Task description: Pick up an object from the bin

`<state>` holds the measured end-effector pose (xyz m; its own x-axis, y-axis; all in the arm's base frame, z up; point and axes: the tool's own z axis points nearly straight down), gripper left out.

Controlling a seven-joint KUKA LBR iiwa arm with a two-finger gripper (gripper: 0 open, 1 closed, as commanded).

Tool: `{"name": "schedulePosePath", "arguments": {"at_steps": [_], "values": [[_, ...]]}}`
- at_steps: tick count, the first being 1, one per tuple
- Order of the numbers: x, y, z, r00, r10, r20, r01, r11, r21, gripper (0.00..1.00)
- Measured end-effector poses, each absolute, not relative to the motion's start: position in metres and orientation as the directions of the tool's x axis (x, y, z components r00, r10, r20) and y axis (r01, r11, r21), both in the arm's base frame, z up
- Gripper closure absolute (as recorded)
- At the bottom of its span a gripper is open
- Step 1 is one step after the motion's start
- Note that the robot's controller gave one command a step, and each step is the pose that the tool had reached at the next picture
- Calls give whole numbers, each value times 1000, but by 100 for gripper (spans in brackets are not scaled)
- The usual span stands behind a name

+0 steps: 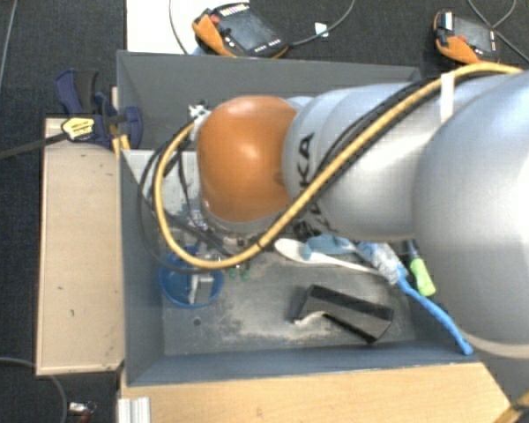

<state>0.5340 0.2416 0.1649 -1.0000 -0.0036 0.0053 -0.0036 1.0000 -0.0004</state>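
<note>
We see the gripper [204,252] low in the left part of the bin [141,342], under the wrist's orange cover [242,157] and ringed by a yellow cable [163,203] — whether it is parted or closed we cannot tell. Just below it, near the left wall, sits 1 blue round cup [181,287]; we cannot tell if the 2 touch. Further right lie a white spoon-like piece [304,252], a black angled block [342,310] on the floor, and — against the arm's edge — a green piece [421,278] and a blue toothbrush [434,314].
</note>
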Motion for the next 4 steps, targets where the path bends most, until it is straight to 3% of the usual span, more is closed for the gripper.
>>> {"name": "schedulePosePath", "arguments": {"at_steps": [1,2,3,4], "values": [[536,240,170,-1000,3,-3,3,1000,1,0],[522,250,84,-967,254,-3,254,967,3,0],[529,252,71,-949,314,-6,314,949,6,0],[523,250,69,-956,292,0,292,956,1,0]]}}
